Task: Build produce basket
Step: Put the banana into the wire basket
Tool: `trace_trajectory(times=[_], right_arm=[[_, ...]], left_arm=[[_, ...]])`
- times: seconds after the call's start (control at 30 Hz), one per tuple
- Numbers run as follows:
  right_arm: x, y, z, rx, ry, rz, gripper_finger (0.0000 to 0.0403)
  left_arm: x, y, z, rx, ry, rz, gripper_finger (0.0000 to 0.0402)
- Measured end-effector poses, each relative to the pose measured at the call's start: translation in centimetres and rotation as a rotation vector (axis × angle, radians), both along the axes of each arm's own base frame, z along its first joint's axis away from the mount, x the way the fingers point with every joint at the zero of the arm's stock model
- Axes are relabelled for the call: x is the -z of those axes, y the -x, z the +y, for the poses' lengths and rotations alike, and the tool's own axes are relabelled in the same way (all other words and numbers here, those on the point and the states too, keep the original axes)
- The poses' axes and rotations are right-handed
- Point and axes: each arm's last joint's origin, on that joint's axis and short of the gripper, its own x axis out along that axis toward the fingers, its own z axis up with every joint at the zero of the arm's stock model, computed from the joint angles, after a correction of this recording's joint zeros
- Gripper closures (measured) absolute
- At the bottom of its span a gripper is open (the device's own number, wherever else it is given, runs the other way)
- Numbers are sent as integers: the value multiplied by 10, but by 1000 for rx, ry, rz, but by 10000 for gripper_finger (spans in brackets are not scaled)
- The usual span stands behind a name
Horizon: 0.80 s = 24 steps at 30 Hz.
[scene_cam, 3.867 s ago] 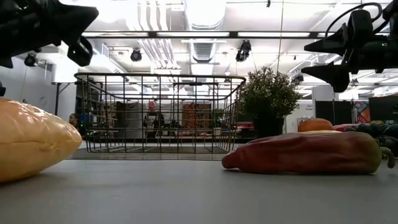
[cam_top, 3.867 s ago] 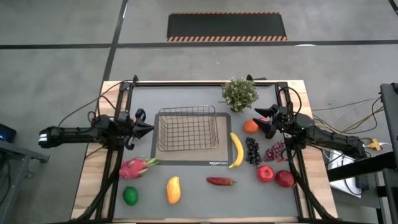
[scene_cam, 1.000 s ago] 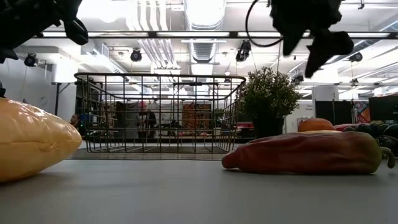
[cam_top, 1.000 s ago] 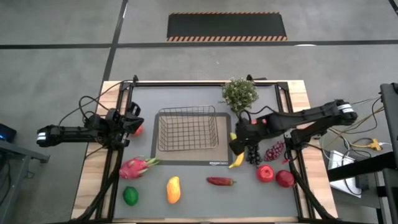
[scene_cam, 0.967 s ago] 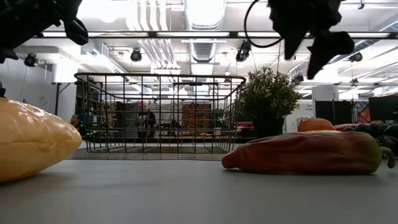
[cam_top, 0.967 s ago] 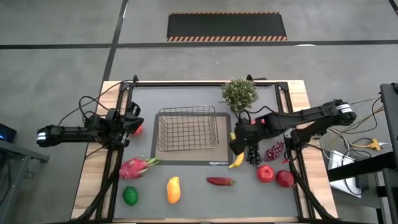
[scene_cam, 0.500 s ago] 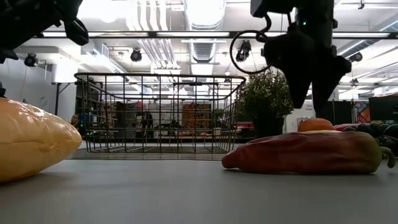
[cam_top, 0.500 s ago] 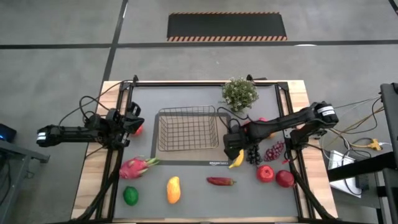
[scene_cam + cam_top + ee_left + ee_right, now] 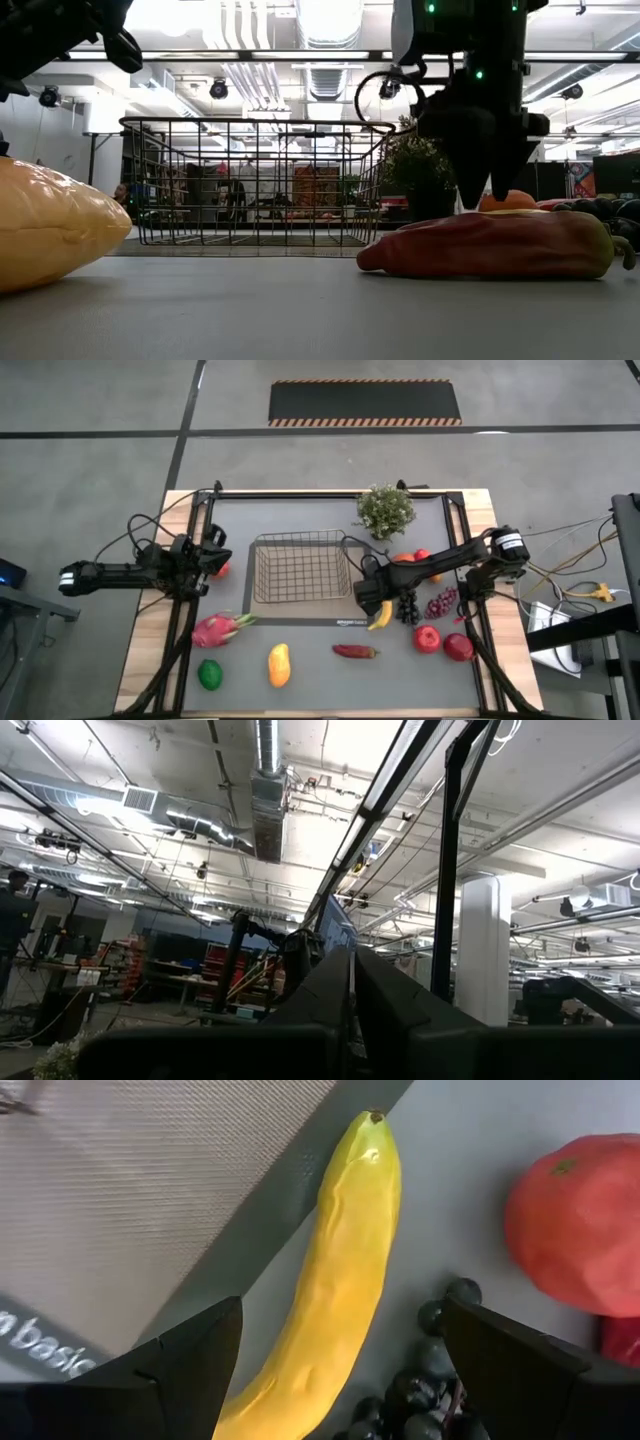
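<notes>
Grey table (image 9: 300, 680) under overhead rig. Wire basket (image 9: 300, 568) on dark mat (image 9: 300, 616), empty. Right gripper (image 9: 372, 594) low over banana (image 9: 381, 616), just beside basket's right edge, fingers spread wide either side of fruit, gripping nothing. Dark grapes (image 9: 406, 603) just right of banana. Left gripper (image 9: 213, 560) waits left of basket, fingers closed, empty. Dragon fruit (image 9: 214, 628), lime (image 9: 210, 674), mango (image 9: 279, 664), red pepper (image 9: 354, 651) lie in front of basket.

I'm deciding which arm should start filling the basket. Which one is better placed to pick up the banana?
The right. Its gripper hangs open directly over the banana, one finger on each side, beside the empty basket. The left gripper is shut, parked at the table's left edge, across the basket from it.
</notes>
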Motion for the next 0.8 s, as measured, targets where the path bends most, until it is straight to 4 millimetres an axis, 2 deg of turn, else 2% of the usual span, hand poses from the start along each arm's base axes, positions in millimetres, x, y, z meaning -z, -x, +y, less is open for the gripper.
trace_trajectory(times=[0.3,0.4,0.53,0.8], right_arm=[[21,12,-2,18,4,10,77],[26,15,-2,24,3,8,89],[31,17,-3,24,-3,-1,138],[32,16,-2,34,-25,-10,271]], left_arm=[[0,0,0,1,1,1,398],[0,0,0,2,1,-1,398],[0,0,0,2,1,-3,398],[-1,1,0,2,2,-7,398]])
